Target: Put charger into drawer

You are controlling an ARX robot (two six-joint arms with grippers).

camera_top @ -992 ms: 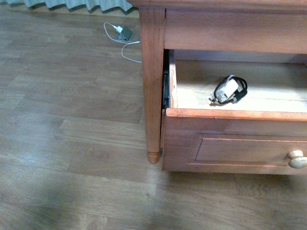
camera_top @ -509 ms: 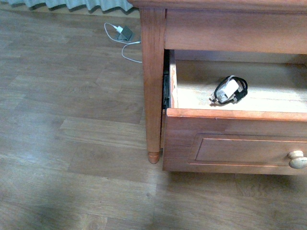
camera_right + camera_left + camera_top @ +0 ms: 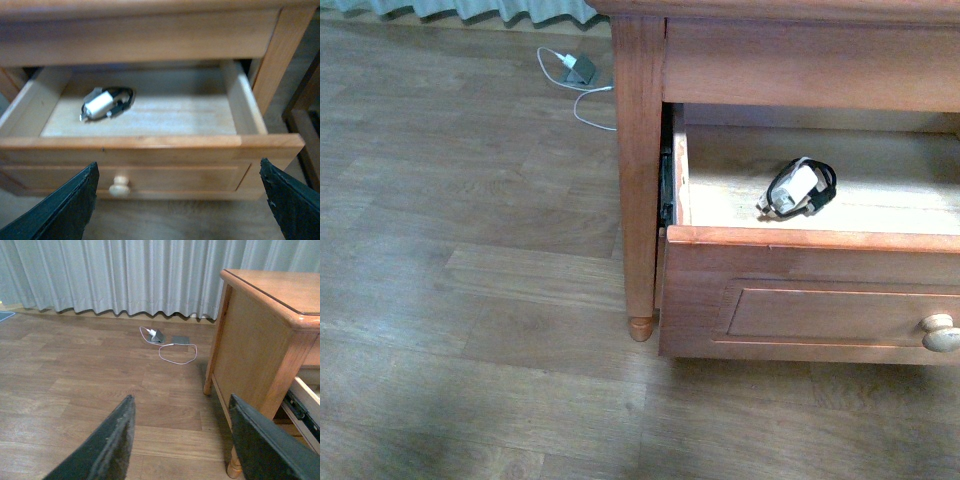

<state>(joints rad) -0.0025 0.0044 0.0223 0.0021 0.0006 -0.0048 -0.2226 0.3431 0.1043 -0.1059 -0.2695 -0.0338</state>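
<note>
Soft even daylight, bright glare on the drawer [image 3: 840,195] floor, right wrist view blurred, dim.

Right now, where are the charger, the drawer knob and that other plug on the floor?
charger [image 3: 800,188], front view, on its white plug block.
knob [image 3: 119,186], right wrist view, on its round face.
floor plug [image 3: 159,336], left wrist view, on its grey block.

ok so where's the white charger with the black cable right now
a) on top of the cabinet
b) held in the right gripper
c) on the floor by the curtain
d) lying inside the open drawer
d: the charger lies on the bottom of the open drawer, and both grippers, the right gripper and the left gripper, are open and hold nothing.
</note>
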